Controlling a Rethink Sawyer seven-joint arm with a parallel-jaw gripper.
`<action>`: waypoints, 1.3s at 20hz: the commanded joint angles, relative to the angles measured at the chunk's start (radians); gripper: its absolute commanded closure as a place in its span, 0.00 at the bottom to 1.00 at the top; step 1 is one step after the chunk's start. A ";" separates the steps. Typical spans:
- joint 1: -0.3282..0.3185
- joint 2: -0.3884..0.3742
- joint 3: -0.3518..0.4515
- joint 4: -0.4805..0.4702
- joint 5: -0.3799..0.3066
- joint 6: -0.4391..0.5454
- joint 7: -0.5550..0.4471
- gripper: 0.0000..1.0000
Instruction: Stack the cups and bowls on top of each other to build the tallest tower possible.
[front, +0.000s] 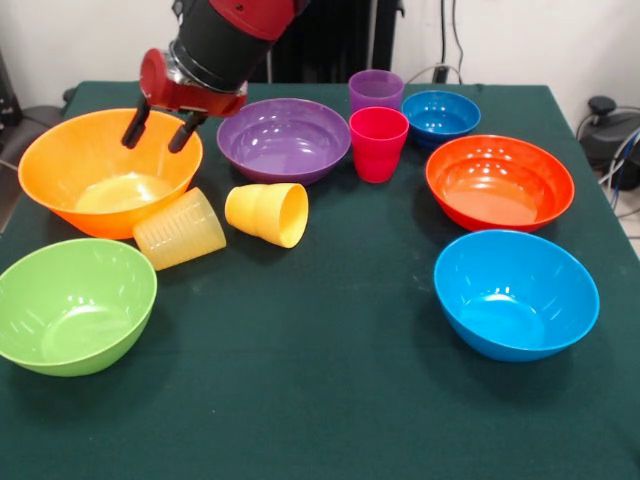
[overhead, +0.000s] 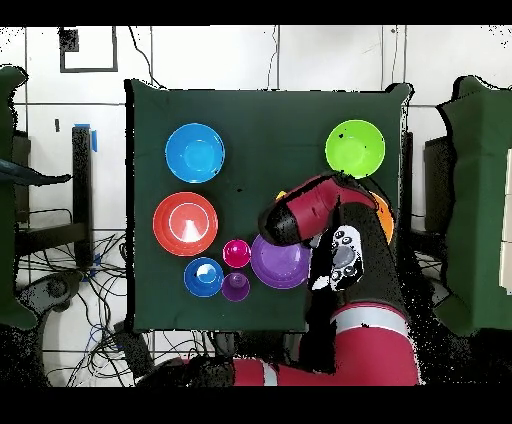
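While the gripper (front: 160, 128) hung empty with fingers apart over the large glossy orange-yellow plastic bowl (front: 105, 170), no tower existed: every bowl and cup sat unstacked.

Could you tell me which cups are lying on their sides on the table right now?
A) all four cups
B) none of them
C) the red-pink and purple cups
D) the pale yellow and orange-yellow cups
D: the pale yellow cup and the orange-yellow cup lie tipped over beside the big orange bowl, while the red-pink cup and the purple cup stand upright.
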 joint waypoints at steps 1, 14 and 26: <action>0.029 0.085 0.025 -0.006 -0.061 -0.104 0.043 0.00; -0.055 0.024 0.122 0.049 0.200 0.013 -0.057 0.00; -0.064 0.023 0.109 0.068 0.253 -0.005 -0.089 0.00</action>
